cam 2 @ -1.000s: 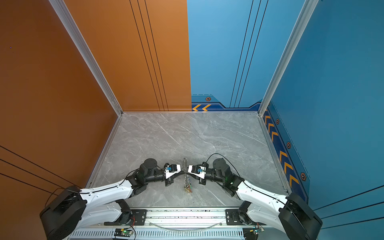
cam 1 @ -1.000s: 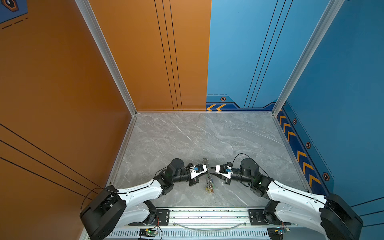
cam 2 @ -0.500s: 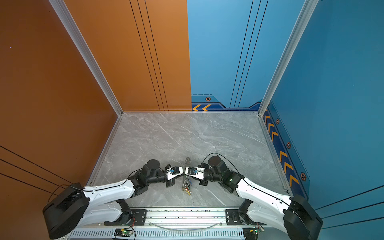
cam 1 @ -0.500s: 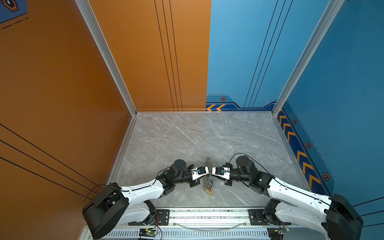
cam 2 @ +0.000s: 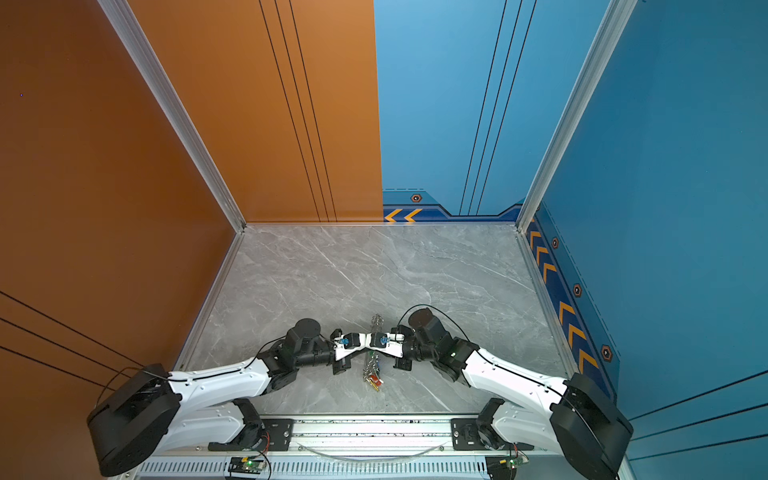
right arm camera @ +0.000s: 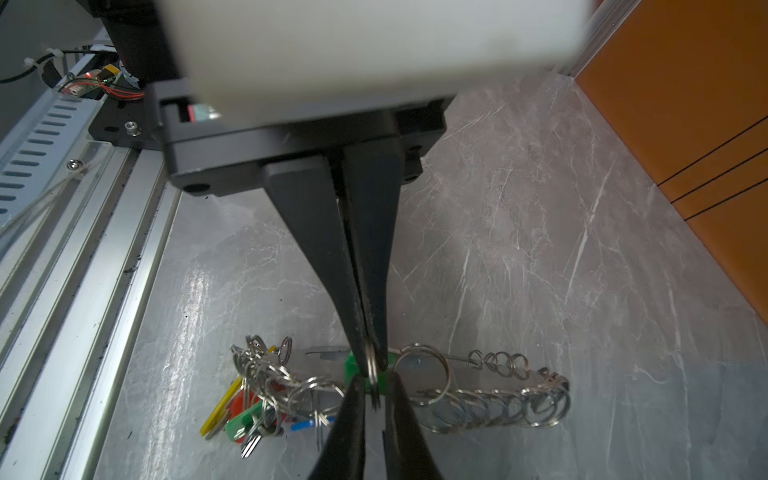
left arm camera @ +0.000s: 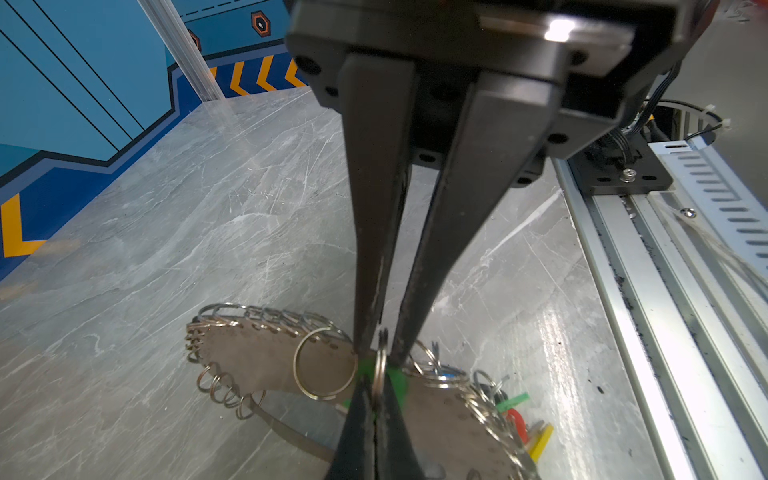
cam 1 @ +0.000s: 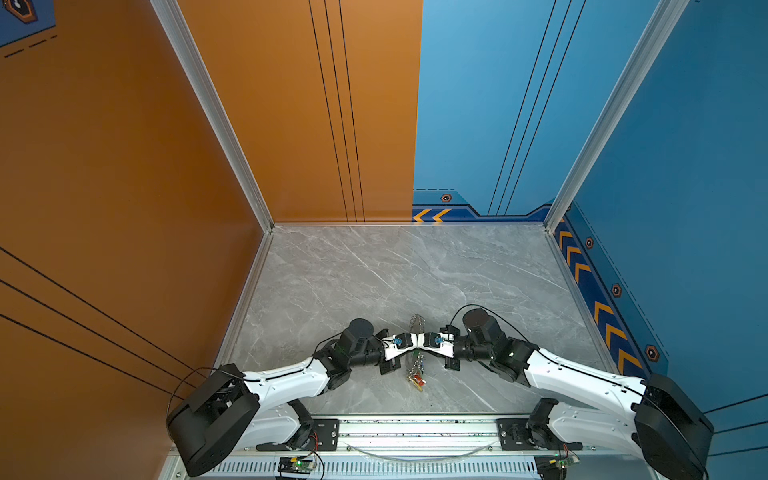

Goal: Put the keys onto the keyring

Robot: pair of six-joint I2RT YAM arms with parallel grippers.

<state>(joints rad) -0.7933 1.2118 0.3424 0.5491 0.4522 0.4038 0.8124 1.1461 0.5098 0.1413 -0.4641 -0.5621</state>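
The 2 grippers hide the middle of the keyring (cam 1: 417,322), held up above the table, in both top views. Its long axis runs straight away from the front rail (cam 1: 415,428), with the keys (right arm camera: 245,411) bunched at the rail end. The left gripper (right arm camera: 371,351) is clamped on a small ring (left arm camera: 379,374) beside a green tag (left arm camera: 397,380). The right gripper (left arm camera: 381,353) straddles that ring narrowly, and I cannot tell whether it grips.
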